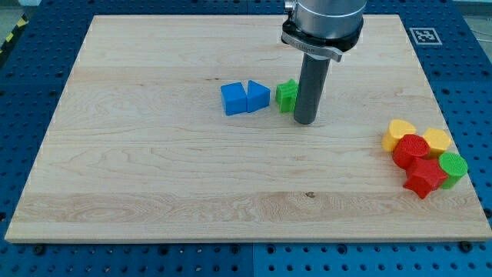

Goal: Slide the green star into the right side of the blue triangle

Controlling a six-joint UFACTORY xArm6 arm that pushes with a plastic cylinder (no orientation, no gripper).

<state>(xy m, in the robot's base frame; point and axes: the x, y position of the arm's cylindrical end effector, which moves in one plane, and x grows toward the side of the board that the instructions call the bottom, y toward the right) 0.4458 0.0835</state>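
The green star (pixel 286 94) lies on the wooden board, just above centre, partly hidden by my rod. My tip (pixel 305 121) rests on the board at the star's right side, touching it or nearly so. The blue triangle (pixel 258 95) sits just left of the star with a small gap between them. A blue cube (pixel 233 99) touches the triangle's left side.
A cluster at the view's right edge holds two yellow blocks (pixel 400 134) (pixel 436 141), a red cylinder-like block (pixel 410 149), a red star (pixel 423 178) and a green block (pixel 453 167). The board's right edge (pixel 461 154) runs close beside them.
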